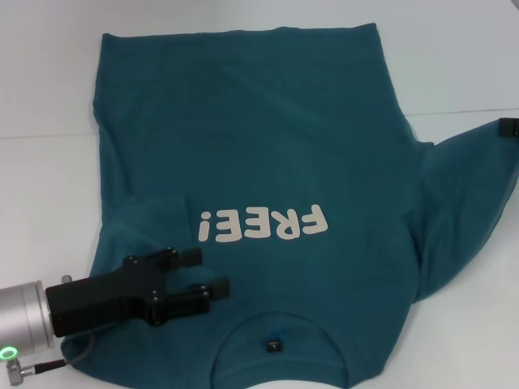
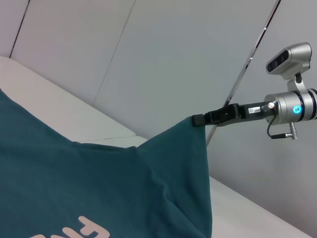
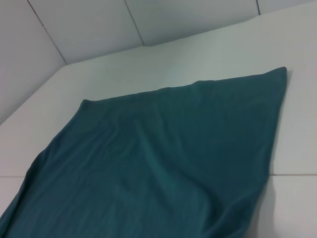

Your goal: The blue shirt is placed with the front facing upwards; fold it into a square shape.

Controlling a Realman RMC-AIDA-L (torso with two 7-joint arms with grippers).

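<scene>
Right pincer (image 2: pixel 198 120), mostly off-frame, pinches blue shirt (image 1: pixel 268 154).

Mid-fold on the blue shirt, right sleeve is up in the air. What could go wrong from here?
1. The right gripper holds the blue shirt only by the sleeve tip; the pinch looks thin, so the cloth could slip out mid-carry.
2. The left sleeve already lies folded in under the left gripper, whose open fingers hover well above the cloth but might snag it if lowered and undo that fold.
3. Fabric bunches below the raised sleeve, so the fold may land creased, not square.
</scene>
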